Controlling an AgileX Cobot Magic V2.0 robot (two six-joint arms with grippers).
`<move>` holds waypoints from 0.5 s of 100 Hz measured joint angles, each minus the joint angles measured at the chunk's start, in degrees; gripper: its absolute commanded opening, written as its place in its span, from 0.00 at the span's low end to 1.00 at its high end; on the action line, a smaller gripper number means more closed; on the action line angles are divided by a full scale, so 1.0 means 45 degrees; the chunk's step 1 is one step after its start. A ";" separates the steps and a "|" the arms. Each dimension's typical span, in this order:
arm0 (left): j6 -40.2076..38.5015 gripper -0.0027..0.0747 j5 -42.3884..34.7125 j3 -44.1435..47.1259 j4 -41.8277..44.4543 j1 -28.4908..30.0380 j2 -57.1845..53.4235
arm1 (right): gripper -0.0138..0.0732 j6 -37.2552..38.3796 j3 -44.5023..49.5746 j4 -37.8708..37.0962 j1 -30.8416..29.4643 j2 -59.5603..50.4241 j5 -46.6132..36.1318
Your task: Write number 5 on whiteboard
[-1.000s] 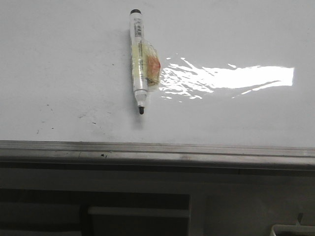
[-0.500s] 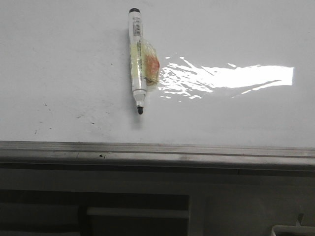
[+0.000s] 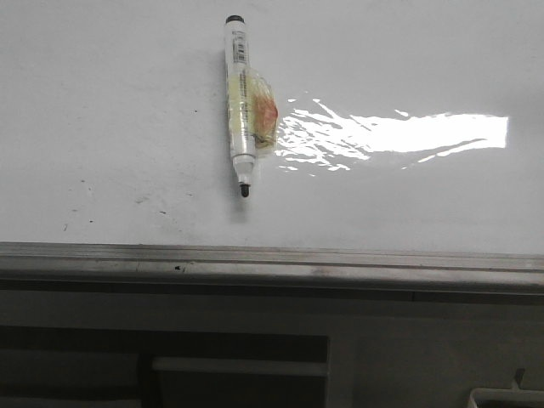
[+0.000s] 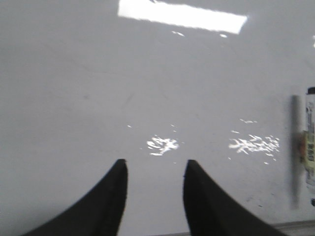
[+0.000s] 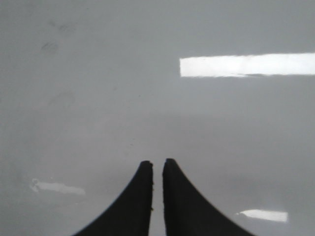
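Observation:
The whiteboard (image 3: 102, 102) is a glossy white board, and no number 5 shows on it, only small dark specks. A clear-bodied black marker (image 3: 242, 106) lies flat on it, uncapped tip toward the near edge, with a yellowish tape wrap around its middle. The marker also shows at the edge of the left wrist view (image 4: 310, 137). My left gripper (image 4: 155, 164) is open and empty over bare board, well to the side of the marker. My right gripper (image 5: 157, 162) is shut and empty, with only a thin slit between the fingers, over bare board. Neither gripper shows in the front view.
A bright glare patch (image 3: 408, 132) lies just right of the marker. A grey metal edge strip (image 3: 272, 259) runs along the board's near side. Below it are dark frame parts (image 3: 238, 365).

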 measured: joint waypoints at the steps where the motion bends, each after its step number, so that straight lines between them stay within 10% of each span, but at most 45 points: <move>1: 0.0002 0.62 0.0035 -0.0039 -0.0037 -0.0063 0.0093 | 0.43 0.0005 -0.0090 0.0000 0.0049 0.0094 0.0078; 16: 0.0179 0.58 0.0392 -0.0618 -0.0413 -0.1897 0.1690 | 0.68 -0.0079 -0.0806 0.0000 0.1106 0.0928 0.0652; 50: 0.0218 0.55 -0.3799 -0.0699 -0.1637 -0.7687 0.4794 | 0.68 -0.0088 -0.0942 0.0000 0.2476 0.1837 0.0765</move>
